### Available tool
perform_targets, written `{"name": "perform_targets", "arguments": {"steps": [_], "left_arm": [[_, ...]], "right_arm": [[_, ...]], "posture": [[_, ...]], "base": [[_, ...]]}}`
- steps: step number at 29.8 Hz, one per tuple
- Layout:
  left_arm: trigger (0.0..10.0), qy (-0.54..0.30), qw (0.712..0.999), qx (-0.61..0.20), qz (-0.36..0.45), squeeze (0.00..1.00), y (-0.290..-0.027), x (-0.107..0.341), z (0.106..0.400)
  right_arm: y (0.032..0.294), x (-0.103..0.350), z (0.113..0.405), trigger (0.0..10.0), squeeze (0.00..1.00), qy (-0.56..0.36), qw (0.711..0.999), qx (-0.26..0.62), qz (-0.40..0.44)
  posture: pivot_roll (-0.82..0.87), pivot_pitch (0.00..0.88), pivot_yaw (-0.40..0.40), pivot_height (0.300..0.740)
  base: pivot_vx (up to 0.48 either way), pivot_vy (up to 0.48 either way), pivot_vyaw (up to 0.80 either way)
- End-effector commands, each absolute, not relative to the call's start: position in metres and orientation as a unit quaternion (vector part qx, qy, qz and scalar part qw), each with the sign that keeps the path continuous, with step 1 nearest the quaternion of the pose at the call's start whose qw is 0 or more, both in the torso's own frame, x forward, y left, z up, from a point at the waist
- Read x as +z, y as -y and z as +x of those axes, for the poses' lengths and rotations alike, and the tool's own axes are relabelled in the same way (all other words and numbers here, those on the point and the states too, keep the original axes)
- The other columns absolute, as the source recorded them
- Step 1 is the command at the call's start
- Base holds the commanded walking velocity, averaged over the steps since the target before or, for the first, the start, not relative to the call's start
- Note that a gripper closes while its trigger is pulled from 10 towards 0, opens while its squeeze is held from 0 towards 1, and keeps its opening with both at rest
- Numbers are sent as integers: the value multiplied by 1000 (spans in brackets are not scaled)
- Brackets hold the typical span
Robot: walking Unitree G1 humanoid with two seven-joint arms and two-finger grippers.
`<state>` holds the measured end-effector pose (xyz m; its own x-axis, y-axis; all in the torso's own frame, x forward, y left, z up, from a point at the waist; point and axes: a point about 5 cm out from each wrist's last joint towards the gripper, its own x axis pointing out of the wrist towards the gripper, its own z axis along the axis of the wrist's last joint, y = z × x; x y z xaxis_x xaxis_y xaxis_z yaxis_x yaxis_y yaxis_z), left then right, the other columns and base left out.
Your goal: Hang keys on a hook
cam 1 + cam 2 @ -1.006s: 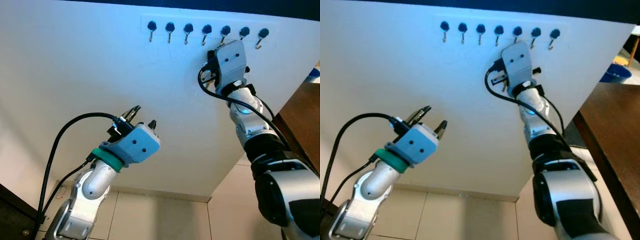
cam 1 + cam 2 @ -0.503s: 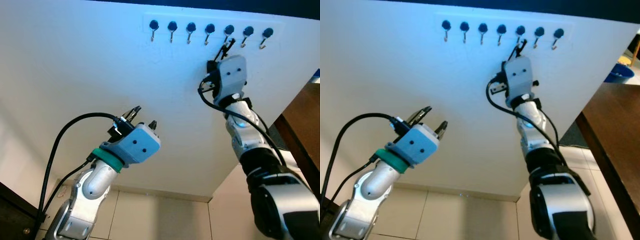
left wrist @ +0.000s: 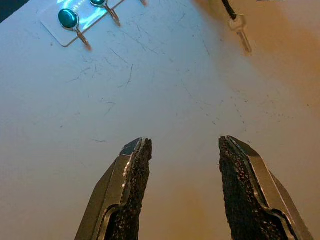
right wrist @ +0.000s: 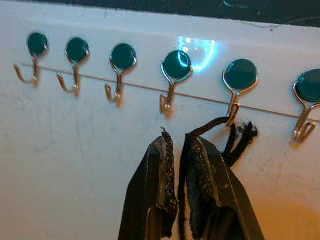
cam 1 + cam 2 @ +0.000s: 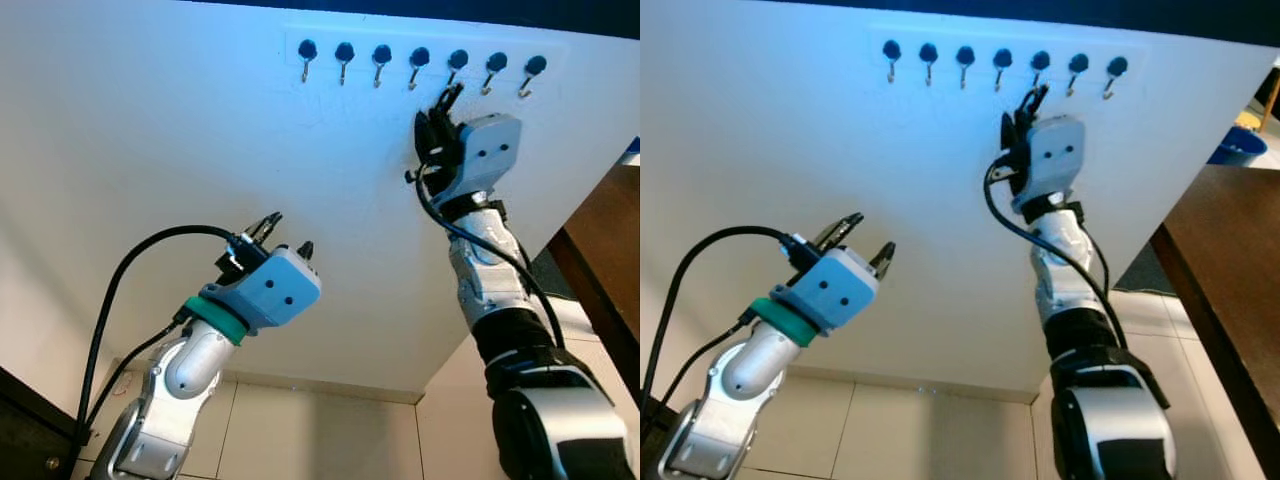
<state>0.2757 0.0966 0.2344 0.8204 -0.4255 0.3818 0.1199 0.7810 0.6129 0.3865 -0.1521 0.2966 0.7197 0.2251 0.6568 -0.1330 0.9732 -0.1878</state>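
Note:
A row of several dark-knobbed metal hooks (image 5: 419, 58) is fixed high on the white wall. My right gripper (image 5: 446, 100) is raised just under the fifth hook (image 5: 457, 63), shut on the black cord (image 4: 235, 137) of the keys. In the right wrist view the cord loops over that hook's tip (image 4: 232, 118). A silver key (image 3: 242, 33) dangles from the cord against the wall. My left gripper (image 5: 288, 232) is held lower and to the left, open and holding nothing, its fingers (image 3: 131, 180) pointing at the wall.
A brown table (image 5: 612, 225) runs along the right side, with a blue bucket beyond it. Tiled floor (image 5: 300, 430) lies below the wall. A dark piece of furniture (image 5: 25, 435) is at the lower left.
My right gripper has shifted a little and rolled, so its grey housing now faces right. The left arm has stayed still.

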Motion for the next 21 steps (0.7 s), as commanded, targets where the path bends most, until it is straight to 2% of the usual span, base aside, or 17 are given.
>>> {"name": "perform_targets", "arguments": {"steps": [1, 8, 11, 12, 13, 15, 18, 21], "left_arm": [[10000, 250, 909, -153, 297, 0, -97, 230, 274], [10000, 248, 909, -156, 296, 0, -97, 229, 274], [10000, 226, 924, -156, 267, 0, -100, 226, 277], [10000, 193, 948, -153, 201, 0, -105, 225, 282], [10000, 170, 961, -148, 160, 0, -108, 225, 285], [10000, 157, 968, -145, 135, 0, -109, 224, 287], [10000, 139, 973, -133, 130, 0, -114, 222, 292], [10000, 134, 974, -119, 136, 0, -116, 220, 295]], "right_arm": [[156, 288, 384, 10000, 0, 357, 929, 92, -39], [160, 265, 372, 10000, 0, 344, 936, 75, -23], [165, 242, 362, 10000, 0, 319, 945, 60, -26], [173, 223, 358, 10000, 0, 284, 958, 35, -27], [178, 221, 357, 10000, 0, 279, 960, 21, -28], [180, 220, 357, 10000, 0, 278, 960, 13, -27], [181, 224, 357, 10000, 0, 282, 959, -6, -8], [167, 224, 358, 10000, 0, 278, 960, 8, -6]], "posture": [[114, 119, 50, 740], [103, 122, 49, 740], [88, 118, 51, 740], [83, 117, 52, 740], [79, 114, 53, 740], [79, 114, 53, 740], [76, 108, 53, 740], [77, 105, 48, 740]], "base": [[0, 0, 0], [0, 0, 0], [0, 0, 0], [0, 0, 0], [0, 0, 0], [0, 0, 0], [0, 0, 0], [0, 0, 0]]}}
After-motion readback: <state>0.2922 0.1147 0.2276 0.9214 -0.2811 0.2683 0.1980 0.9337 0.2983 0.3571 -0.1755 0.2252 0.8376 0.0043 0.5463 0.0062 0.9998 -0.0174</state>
